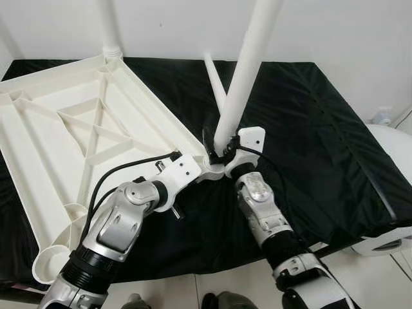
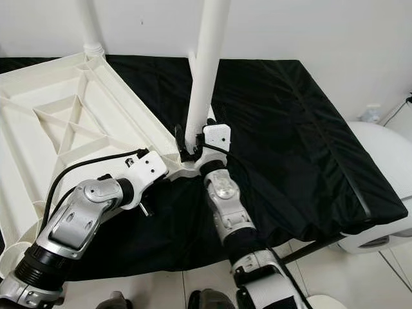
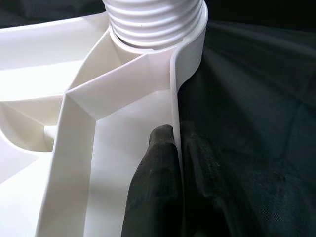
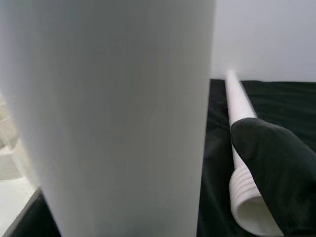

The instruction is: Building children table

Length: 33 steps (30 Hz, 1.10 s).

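The white plastic tabletop [image 1: 77, 122] lies upside down on a black cloth [image 1: 309, 129]. At its near right corner a white table leg [image 1: 248, 71] stands upright, its threaded end [image 3: 153, 24] in the corner socket. My right gripper [image 1: 219, 151] is open around the bottom of this leg; one black finger [image 4: 276, 168] shows beside it. Right next to that corner, my left gripper [image 3: 175, 131] is shut on the tabletop's thin rim [image 3: 174, 89]. Another leg [image 1: 109, 26] stands at the far corner. A loose leg [image 1: 215, 80] lies on the cloth behind the near one.
A socket [image 1: 51, 261] at the tabletop's near left corner holds no leg. A white rounded object [image 1: 393, 148] stands off the right edge of the cloth-covered surface. A white wall runs close behind. Pale floor tiles [image 1: 380, 283] lie below the front edge.
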Motion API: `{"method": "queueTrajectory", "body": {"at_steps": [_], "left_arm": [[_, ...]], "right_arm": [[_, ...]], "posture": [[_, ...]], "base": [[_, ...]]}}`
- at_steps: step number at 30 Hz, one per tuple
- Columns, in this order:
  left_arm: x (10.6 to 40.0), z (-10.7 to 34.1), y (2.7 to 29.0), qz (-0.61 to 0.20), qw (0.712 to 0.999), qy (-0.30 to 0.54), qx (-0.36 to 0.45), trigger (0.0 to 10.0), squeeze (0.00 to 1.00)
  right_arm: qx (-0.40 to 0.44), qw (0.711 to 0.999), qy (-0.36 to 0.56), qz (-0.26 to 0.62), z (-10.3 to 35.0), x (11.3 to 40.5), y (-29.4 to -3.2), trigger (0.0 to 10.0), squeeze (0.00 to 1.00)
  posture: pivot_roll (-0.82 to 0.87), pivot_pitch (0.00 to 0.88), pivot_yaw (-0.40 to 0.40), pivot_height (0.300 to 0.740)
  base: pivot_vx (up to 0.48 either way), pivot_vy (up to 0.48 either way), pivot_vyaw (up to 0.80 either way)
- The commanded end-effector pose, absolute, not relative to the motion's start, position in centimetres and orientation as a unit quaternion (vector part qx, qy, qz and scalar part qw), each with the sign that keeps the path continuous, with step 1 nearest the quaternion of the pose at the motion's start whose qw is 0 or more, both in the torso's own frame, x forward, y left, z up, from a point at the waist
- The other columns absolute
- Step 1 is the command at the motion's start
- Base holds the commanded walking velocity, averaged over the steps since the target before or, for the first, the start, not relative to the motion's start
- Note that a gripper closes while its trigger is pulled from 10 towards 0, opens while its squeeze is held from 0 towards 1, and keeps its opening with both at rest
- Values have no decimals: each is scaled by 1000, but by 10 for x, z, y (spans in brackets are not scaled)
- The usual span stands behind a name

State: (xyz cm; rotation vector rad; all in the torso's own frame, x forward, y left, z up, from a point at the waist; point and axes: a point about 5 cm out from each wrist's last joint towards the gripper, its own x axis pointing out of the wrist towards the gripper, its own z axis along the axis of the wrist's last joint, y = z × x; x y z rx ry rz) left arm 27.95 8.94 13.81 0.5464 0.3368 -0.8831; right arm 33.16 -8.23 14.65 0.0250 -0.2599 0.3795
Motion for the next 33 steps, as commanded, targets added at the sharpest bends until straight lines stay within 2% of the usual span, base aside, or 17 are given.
{"method": "queueTrajectory", "body": {"at_steps": [1,4,8,11,20,25,26,27,33], "left_arm": [[278,122,103,-393,860,194,261,10000,0],[279,123,100,-397,859,190,262,10000,0],[280,124,97,-402,857,186,264,10000,0],[279,125,94,-409,853,184,268,10000,0],[282,127,93,-413,849,180,276,10000,0],[283,128,93,-413,849,179,278,10000,0],[283,129,93,-413,849,177,278,10000,0],[284,129,93,-413,849,176,278,10000,0],[284,129,93,-411,850,175,280,10000,0]], "right_arm": [[11,986,-80,147,125,331,-116,10000,0],[-8,971,-77,226,127,330,-127,10000,0],[-18,959,-71,275,130,331,-138,10000,0],[-31,938,-56,340,135,331,-147,10000,0],[-60,907,-35,415,138,331,-154,10000,0],[-60,907,-42,416,141,334,-154,10000,0],[-56,907,-48,415,143,336,-154,8667,0],[-44,910,-54,410,147,340,-154,235,0],[2,917,-77,391,161,350,-153,0,0]], "posture": [[38,37,-90,740],[37,32,-84,740],[37,29,-81,740],[37,29,-77,740],[39,27,-72,740],[41,25,-71,740],[43,24,-70,740],[44,23,-70,740],[48,19,-72,740]], "base": [[0,0,0],[0,0,0],[0,0,0],[0,0,0],[0,0,0],[0,0,0],[0,0,0],[0,0,0],[0,0,0]]}}
